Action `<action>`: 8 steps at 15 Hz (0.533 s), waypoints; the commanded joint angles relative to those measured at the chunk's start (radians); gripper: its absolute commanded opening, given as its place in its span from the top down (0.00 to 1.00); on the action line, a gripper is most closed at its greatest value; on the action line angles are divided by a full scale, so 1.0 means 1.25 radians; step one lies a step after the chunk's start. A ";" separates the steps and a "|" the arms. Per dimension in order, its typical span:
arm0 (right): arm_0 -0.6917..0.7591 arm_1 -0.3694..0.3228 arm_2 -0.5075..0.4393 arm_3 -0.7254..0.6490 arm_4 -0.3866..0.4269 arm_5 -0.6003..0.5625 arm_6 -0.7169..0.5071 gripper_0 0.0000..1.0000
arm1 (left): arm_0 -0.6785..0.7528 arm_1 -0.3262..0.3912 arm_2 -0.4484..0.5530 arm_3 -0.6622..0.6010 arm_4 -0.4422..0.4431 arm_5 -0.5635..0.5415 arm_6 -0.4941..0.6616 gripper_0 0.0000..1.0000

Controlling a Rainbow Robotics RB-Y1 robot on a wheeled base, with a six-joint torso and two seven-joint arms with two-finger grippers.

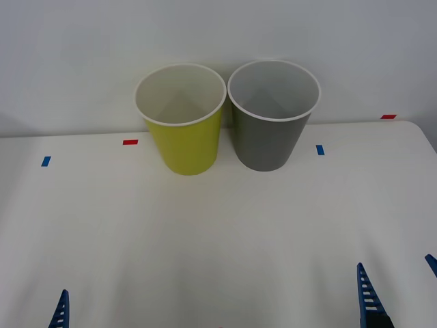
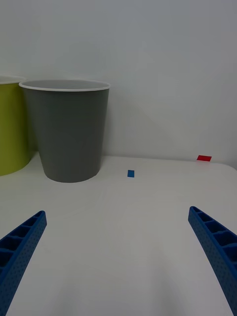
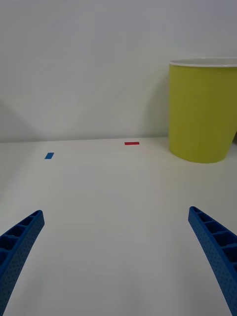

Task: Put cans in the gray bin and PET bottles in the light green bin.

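Observation:
The light green bin (image 1: 184,147) and the gray bin (image 1: 270,140) stand upright side by side at the back of the white table (image 1: 218,239), nearly touching, green on the left. No cans or PET bottles are in view. My left gripper (image 3: 116,212) is open near the table's front left, facing the light green bin (image 3: 202,113). My right gripper (image 1: 396,266) is open at the front right with nothing between its fingers. It faces the gray bin (image 2: 71,133), with the light green bin (image 2: 11,128) beside that.
Small tape marks lie on the table: red (image 1: 130,142) and blue (image 1: 46,161) on the left, blue (image 1: 319,149) and red (image 1: 388,117) on the right. A white wall rises right behind the bins. The table's right edge curves off at the far right.

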 commanded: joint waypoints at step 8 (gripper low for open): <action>0.000 0.000 0.000 0.000 0.000 0.000 0.000 0.00 | 0.011 -0.002 0.002 0.000 -0.011 -0.016 0.009 0.00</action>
